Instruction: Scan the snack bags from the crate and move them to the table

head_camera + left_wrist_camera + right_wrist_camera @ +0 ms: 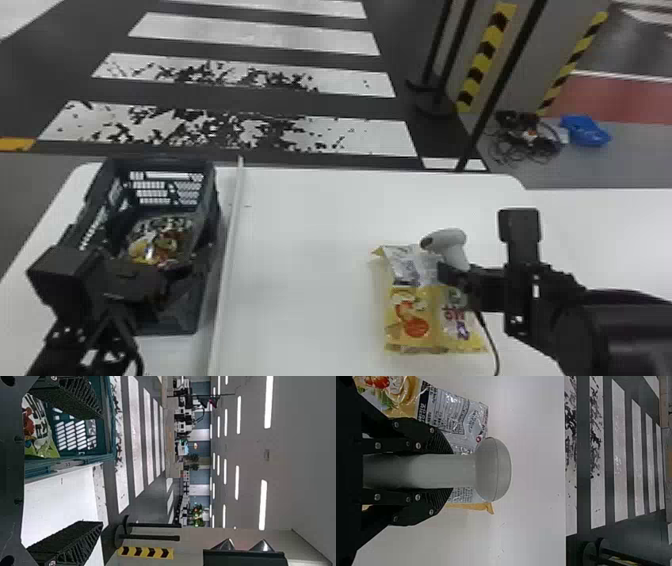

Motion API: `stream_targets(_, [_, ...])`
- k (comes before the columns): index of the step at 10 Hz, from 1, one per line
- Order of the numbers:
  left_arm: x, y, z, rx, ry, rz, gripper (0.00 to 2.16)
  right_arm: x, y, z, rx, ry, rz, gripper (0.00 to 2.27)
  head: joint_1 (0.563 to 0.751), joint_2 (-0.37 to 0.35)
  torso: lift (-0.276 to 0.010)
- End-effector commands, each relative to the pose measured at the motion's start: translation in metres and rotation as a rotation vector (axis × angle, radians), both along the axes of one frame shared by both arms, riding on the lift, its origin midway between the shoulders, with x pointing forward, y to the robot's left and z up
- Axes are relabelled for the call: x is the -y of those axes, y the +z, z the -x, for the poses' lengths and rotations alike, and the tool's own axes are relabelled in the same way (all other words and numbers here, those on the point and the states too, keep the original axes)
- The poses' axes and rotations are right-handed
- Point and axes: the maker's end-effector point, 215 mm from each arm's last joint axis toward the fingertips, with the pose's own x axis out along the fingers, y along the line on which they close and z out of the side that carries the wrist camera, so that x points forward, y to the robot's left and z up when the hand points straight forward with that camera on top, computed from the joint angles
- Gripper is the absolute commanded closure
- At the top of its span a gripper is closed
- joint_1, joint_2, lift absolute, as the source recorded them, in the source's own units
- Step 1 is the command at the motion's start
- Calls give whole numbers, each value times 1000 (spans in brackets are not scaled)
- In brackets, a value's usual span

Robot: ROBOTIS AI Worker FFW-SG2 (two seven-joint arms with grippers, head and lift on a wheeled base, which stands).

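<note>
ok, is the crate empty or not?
Not empty: snack packaging lies inside the crate, visible in the head and left wrist views.

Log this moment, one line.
right gripper: holding grey handheld scanner; left gripper: open at dark plastic crate; multicoloured bag: inside; yellow snack bag: on white table

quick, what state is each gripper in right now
Left gripper: open, holding nothing.
Right gripper: closed on the handheld scanner.
</note>
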Motion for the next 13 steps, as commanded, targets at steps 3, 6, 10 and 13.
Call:
stream_targets(3, [-1, 0, 1, 1, 2, 1, 39, 7, -7, -5, -7, 3, 26, 2243, 695, -145, -95])
stream_targets(6, [-1, 1, 0, 3, 3, 3, 39, 8, -6, -2, -10, 8, 30, 2243, 695, -151, -95])
stream_targets(10, [1, 1, 4, 2, -1, 1, 39, 27, 15, 3, 22, -24, 10, 2243, 695, -155, -95])
stream_targets(13, [1, 1, 5, 1, -2, 0, 39, 84, 21, 1, 60, -108, 39, 2243, 695, -202, -95])
